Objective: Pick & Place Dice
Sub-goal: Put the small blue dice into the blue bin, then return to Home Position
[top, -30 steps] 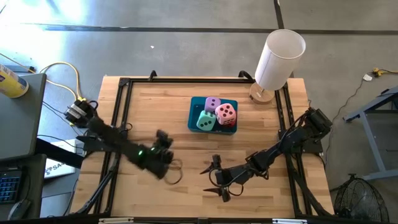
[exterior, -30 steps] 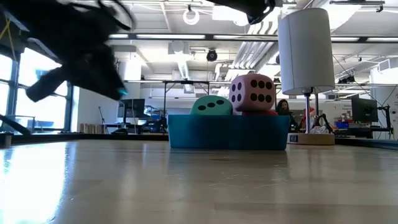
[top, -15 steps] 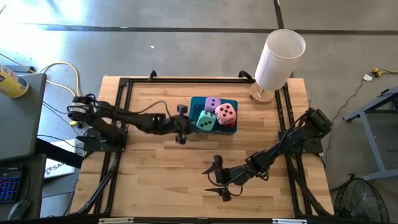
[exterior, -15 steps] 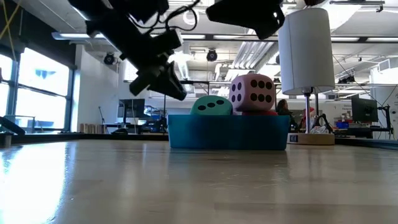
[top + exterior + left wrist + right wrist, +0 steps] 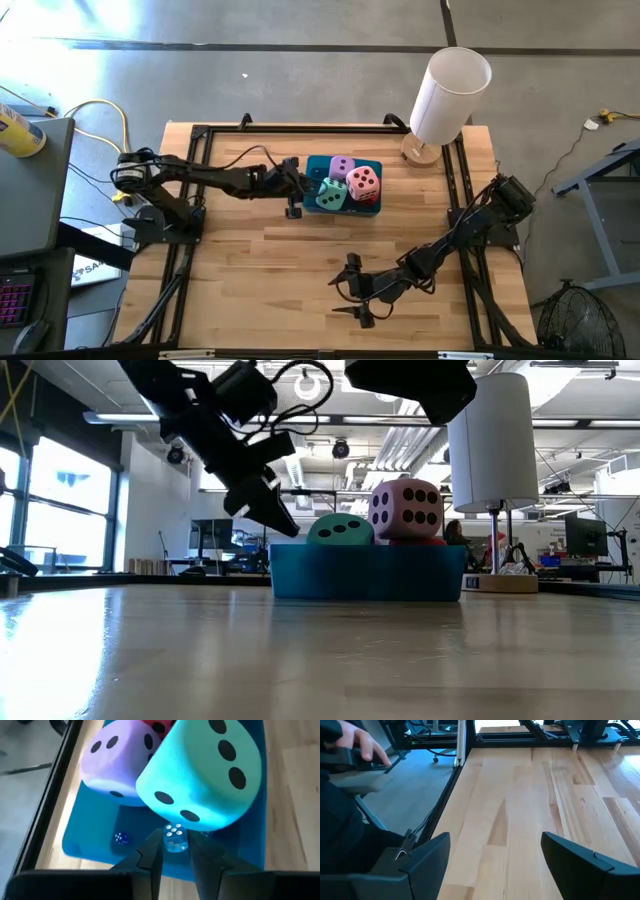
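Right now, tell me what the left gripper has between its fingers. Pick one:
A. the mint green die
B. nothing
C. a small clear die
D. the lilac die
C. In the left wrist view, the left gripper is closed on a small clear die with white pips, held over the teal tray, just below the mint green die and the lilac die.

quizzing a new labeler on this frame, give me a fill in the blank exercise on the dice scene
1. The left gripper pinches a small clear ____.
2. The green die sits in the teal ____.
3. The pink die rests on top of the ____ die.
4. The right gripper is ____ and holds nothing.

Missing words: die; tray; red; open
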`<move>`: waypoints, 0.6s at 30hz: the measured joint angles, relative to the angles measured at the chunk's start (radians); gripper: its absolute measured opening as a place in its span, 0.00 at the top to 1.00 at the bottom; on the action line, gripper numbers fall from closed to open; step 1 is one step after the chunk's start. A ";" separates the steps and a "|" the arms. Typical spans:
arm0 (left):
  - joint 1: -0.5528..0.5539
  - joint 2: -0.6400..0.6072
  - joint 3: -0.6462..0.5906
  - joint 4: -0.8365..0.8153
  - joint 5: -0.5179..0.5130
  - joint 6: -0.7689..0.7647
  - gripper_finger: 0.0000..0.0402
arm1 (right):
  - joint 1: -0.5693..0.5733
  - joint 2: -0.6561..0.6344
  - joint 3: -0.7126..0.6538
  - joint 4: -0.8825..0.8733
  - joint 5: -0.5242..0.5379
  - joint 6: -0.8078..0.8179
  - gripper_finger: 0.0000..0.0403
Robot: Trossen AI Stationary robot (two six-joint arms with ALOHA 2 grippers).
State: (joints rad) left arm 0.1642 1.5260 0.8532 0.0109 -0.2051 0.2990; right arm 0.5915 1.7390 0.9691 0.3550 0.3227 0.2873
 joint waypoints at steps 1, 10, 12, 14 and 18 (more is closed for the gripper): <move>0.000 0.011 0.000 0.009 0.002 0.007 0.78 | 0.000 0.000 0.000 0.000 0.000 0.006 0.24; -0.011 0.057 0.000 0.073 -0.038 0.018 0.62 | 0.000 0.000 0.000 -0.007 0.000 0.010 0.24; -0.022 0.047 0.000 0.070 -0.074 0.015 0.59 | 0.000 0.000 0.000 -0.008 0.000 0.007 0.24; -0.041 0.033 0.000 0.075 -0.113 0.002 0.56 | 0.000 0.000 0.000 -0.011 -0.001 0.006 0.24; -0.092 0.012 0.000 0.073 -0.141 0.018 0.55 | 0.000 0.000 0.000 -0.017 -0.003 0.004 0.24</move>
State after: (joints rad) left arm 0.0723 1.5381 0.8532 0.0837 -0.3460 0.3171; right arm 0.5911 1.7390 0.9691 0.3382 0.3195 0.2916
